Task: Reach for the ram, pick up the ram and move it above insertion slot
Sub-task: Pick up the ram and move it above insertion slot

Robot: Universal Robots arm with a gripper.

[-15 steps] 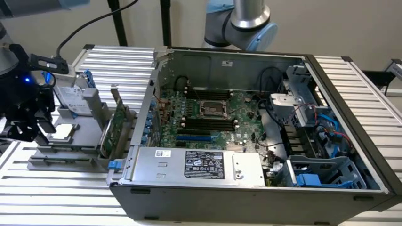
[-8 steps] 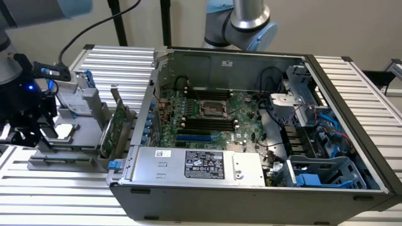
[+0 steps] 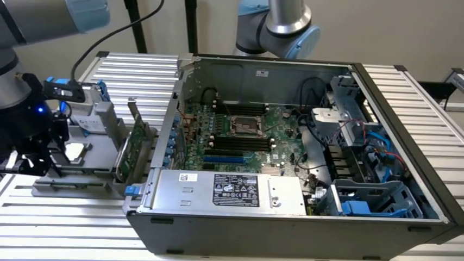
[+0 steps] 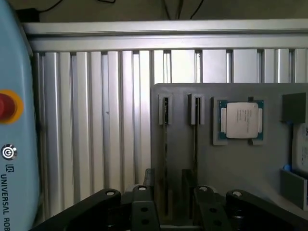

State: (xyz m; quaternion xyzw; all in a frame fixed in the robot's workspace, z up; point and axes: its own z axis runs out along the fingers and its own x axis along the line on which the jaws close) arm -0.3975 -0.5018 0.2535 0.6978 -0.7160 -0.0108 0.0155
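Two rams stand on edge in narrow slots of a grey fixture plate (image 4: 269,163). The nearer ram (image 4: 165,144) is a thin dark-edged stick, and it runs down between my black fingers (image 4: 149,185). The second ram (image 4: 195,144) lies just outside them. My gripper (image 4: 168,192) is open, with a wide gap on both sides of the stick. In the exterior view the gripper (image 3: 29,160) hangs low over the fixture at that view's left. The motherboard's black insertion slots (image 3: 239,144) lie inside the open computer case (image 3: 290,223).
A processor chip (image 4: 240,120) sits on the fixture beside the rams. A green expansion card (image 3: 134,147) and a silver hard drive with blue clips (image 3: 91,117) stand on it too. A light-blue Universal Robots part with a red button (image 4: 7,106) is close by. A second arm (image 3: 279,24) stands behind the case.
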